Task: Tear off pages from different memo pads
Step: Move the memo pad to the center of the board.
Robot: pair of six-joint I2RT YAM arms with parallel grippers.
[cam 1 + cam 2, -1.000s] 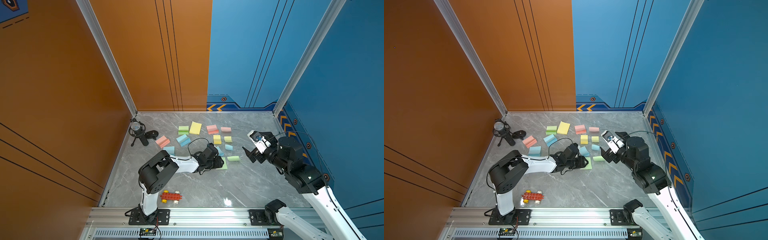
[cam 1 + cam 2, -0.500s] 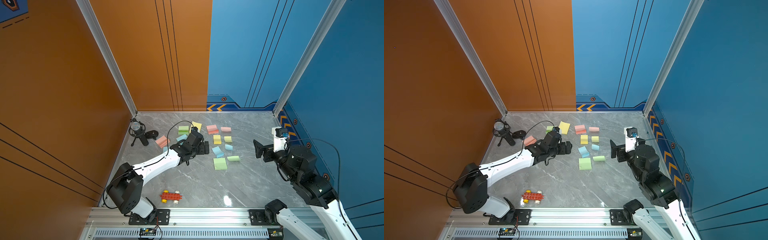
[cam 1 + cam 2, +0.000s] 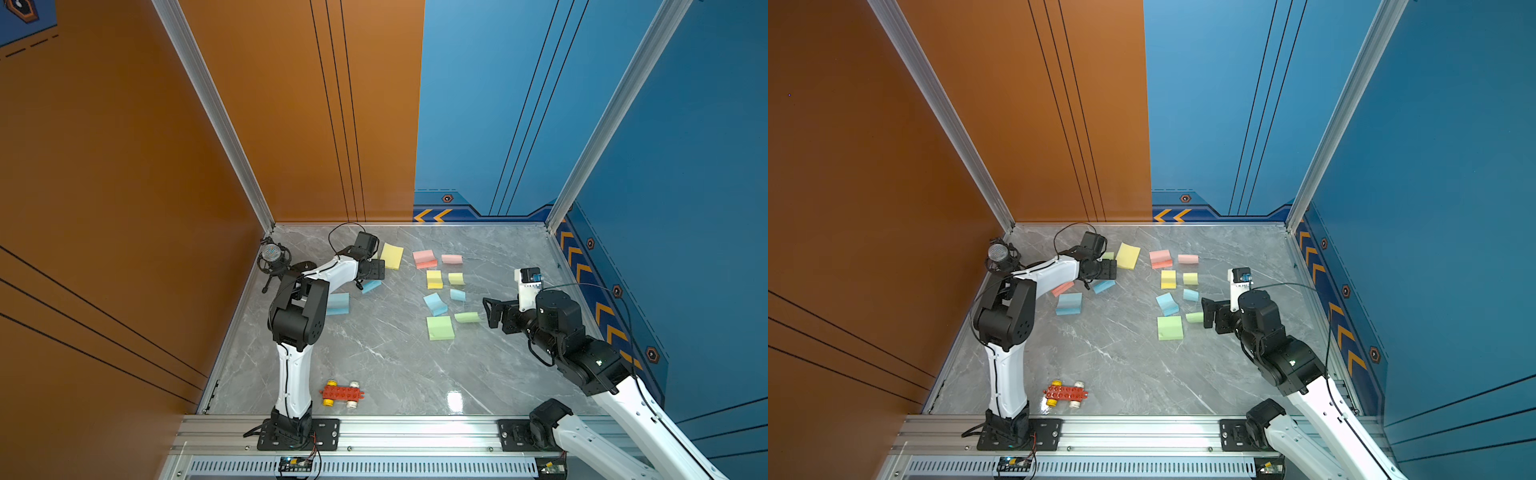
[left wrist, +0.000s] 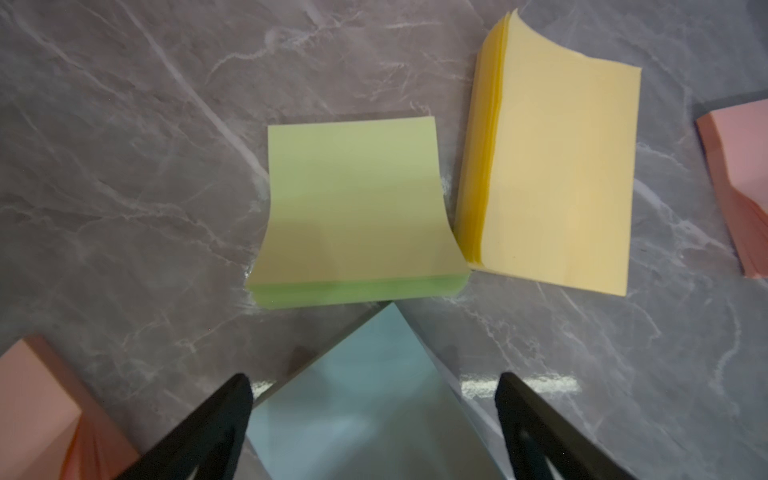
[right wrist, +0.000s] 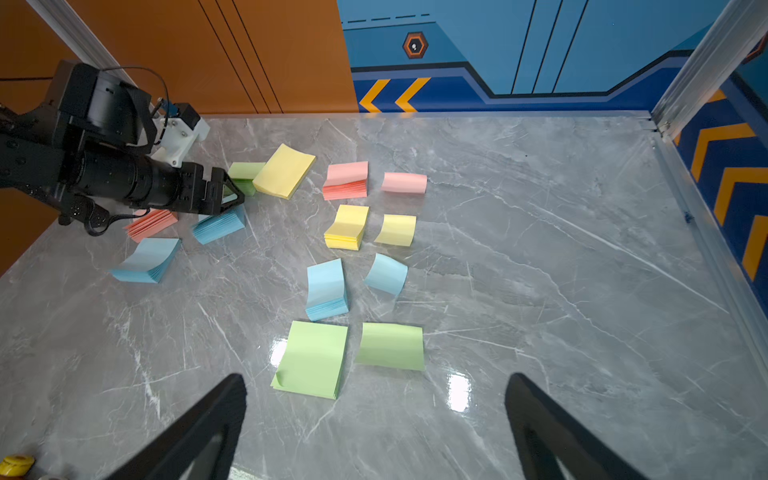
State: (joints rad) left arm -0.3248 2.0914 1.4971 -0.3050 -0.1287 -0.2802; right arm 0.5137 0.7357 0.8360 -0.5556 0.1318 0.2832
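Grey marble tabletop (image 3: 374, 365); thick pastel memo pads (image 3: 439, 328), curled pages (image 3: 467, 317) beside

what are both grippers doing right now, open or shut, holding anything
left gripper: open, nothing gripped, a blue memo pad lies below it
right gripper: open, holding nothing

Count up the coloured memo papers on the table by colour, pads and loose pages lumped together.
Green pads and pages: 3
Yellow pads and pages: 3
Pink pads and pages: 3
Blue pads and pages: 4
Total: 13
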